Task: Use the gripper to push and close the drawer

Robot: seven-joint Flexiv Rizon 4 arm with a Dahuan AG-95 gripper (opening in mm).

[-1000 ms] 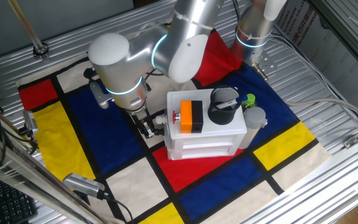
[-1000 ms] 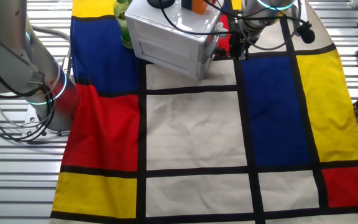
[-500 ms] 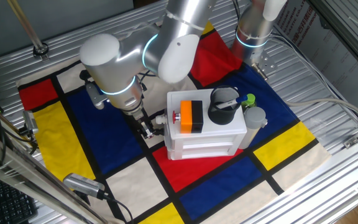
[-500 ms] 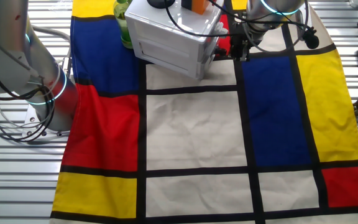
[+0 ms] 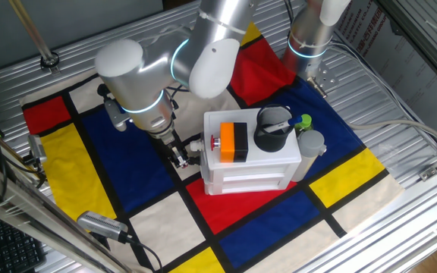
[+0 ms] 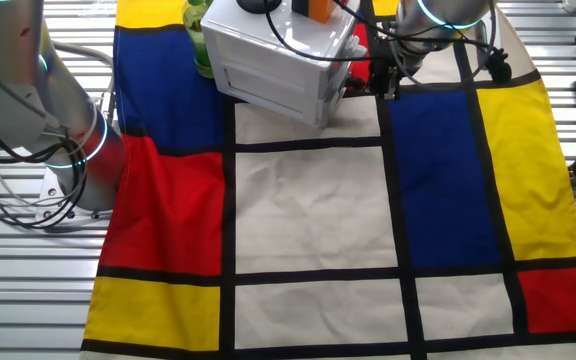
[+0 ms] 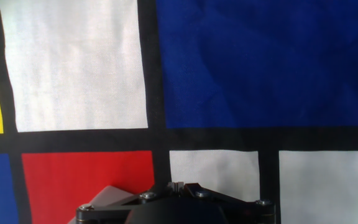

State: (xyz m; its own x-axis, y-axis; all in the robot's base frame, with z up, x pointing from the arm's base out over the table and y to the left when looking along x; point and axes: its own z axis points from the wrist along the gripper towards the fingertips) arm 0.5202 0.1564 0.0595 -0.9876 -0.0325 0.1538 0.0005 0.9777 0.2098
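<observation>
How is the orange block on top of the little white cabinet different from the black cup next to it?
The orange-and-black block is boxy with flat sides; the black cup is round and open on top. The block is mostly bright orange; the cup is all dark. Both sit on top of the white cabinet, side by side.

- The drawer (image 5: 250,180) is a white plastic tray set in a small white cabinet (image 5: 253,163) standing on the coloured cloth; its front sits flush with the cabinet face, so it appears pushed in.
- The black two-finger gripper (image 5: 179,156) hangs low just beside the cabinet's left end, fingers pointing down at the cloth.
</observation>
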